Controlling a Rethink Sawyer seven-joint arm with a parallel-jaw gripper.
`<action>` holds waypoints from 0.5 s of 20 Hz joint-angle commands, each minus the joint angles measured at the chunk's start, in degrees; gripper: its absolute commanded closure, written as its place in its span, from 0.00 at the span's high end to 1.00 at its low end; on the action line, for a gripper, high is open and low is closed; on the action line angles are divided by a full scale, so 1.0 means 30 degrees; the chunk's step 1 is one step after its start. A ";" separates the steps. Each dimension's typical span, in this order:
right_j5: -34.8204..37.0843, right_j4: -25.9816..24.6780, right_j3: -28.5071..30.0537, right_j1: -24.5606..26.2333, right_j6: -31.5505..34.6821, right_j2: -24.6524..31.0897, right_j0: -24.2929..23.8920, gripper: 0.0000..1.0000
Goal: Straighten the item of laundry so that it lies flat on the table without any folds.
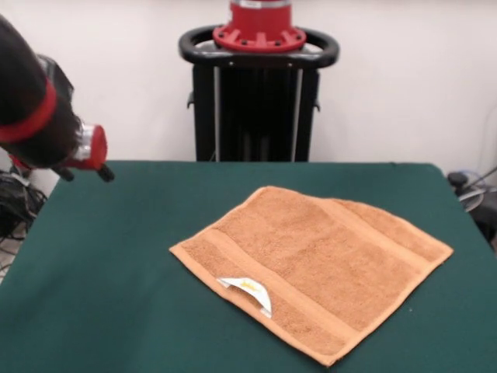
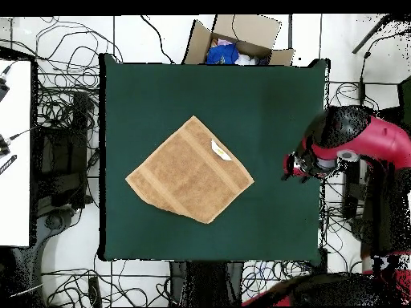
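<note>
Orange-tan towel (image 1: 311,260), white tag (image 1: 247,288), writing unreadable

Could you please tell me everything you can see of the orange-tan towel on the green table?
The orange-tan terry cloth hand towel is rectangular, with a woven band stripe near each end and a small white care tag at one edge. It lies mostly flat, with its back corner folded under, turned cornerwise to the edges of the dark green felt-covered table, near its middle. Only the table touches it; the gripper is off to one side.
</note>
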 commanded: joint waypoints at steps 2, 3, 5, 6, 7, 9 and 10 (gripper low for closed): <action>-0.0903 0.2053 0.2798 -0.0836 -0.3835 0.2856 -0.0049 1.00; -0.1425 0.2331 0.2942 -0.0811 -0.3792 0.3074 -0.0210 1.00; -0.2709 0.2969 0.3384 -0.0758 -0.3786 0.3604 -0.0624 1.00; -0.3471 0.3328 0.3683 -0.0730 -0.3824 0.3916 -0.0877 1.00; -0.3791 0.3472 0.3841 -0.0717 -0.3871 0.4071 -0.1003 1.00; -0.4589 0.3801 0.4240 -0.0616 -0.4027 0.4519 -0.1364 1.00; -0.4946 0.3969 0.4430 -0.0583 -0.4088 0.4734 -0.1534 1.00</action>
